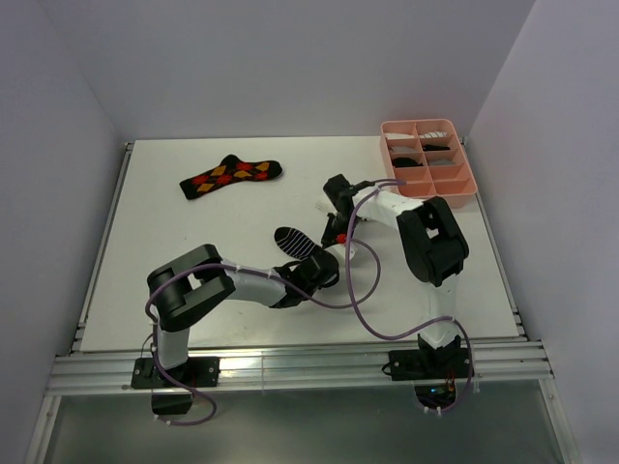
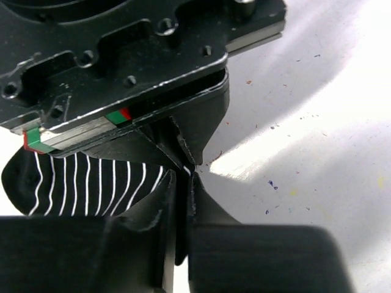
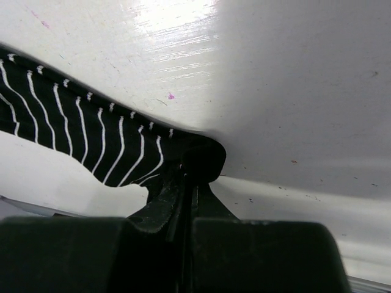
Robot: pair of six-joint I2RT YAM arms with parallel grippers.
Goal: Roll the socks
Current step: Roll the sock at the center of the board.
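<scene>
- The striped sock, soft, light and limp, is seen at the middle of the table.
- One end is clamped by the left pincer and the right pincer.
- A thin edge pinch is judged best.

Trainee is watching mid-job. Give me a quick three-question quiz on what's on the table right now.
1. True or false: the left end effector and right end effector both pinch the striped sock.
2. Fill in: the pink tray stands at the table's far ____ corner.
3. The argyle sock lies: A) in the tray; B) flat on the table, untouched; C) in an end effector.
Key: 1 true; 2 right; 3 B.
</scene>
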